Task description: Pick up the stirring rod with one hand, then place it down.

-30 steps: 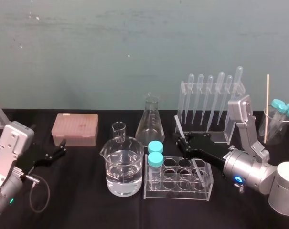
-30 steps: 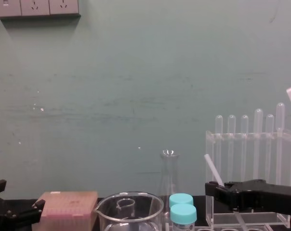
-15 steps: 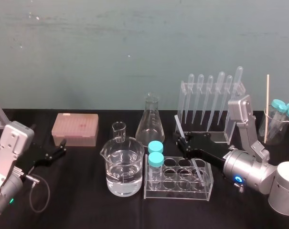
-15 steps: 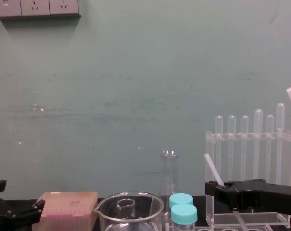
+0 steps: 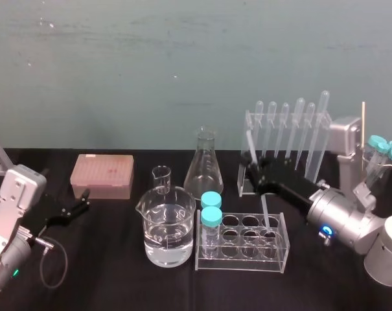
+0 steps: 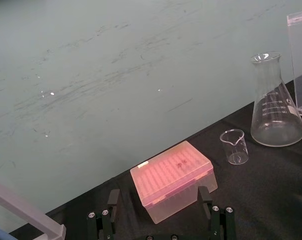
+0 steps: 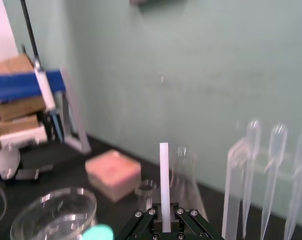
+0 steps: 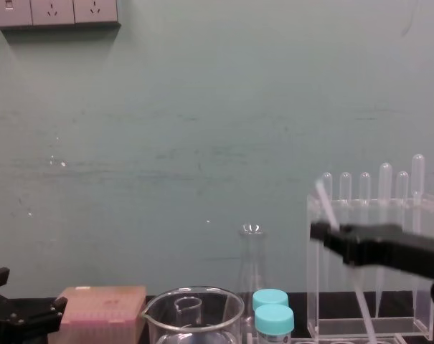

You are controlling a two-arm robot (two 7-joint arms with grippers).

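Observation:
The stirring rod [image 5: 265,208] is a thin whitish stick held steeply tilted in the air, its lower end just above the low clear tube rack [image 5: 241,245]. My right gripper [image 5: 253,170] is shut on it near its upper part. In the chest view the rod [image 8: 323,201] sticks up above the right gripper [image 8: 318,231] and slants down in front of the tall pipette rack. In the right wrist view the rod [image 7: 163,180] stands straight up from the right gripper [image 7: 163,226]. My left gripper [image 5: 76,206] is parked at the left, open, near the pink box.
A water-filled beaker [image 5: 168,223], a small beaker [image 5: 161,178] and a conical flask [image 5: 203,165] stand mid-table. Two blue-capped tubes [image 5: 210,217] sit in the low rack. The tall pipette rack [image 5: 286,139] is behind; a pink tip box [image 5: 102,175] at left; a beaker of capped tubes [image 5: 377,165] far right.
My right gripper has risen nearly straight up, carrying the rod up from the low rack. The left arm has not moved.

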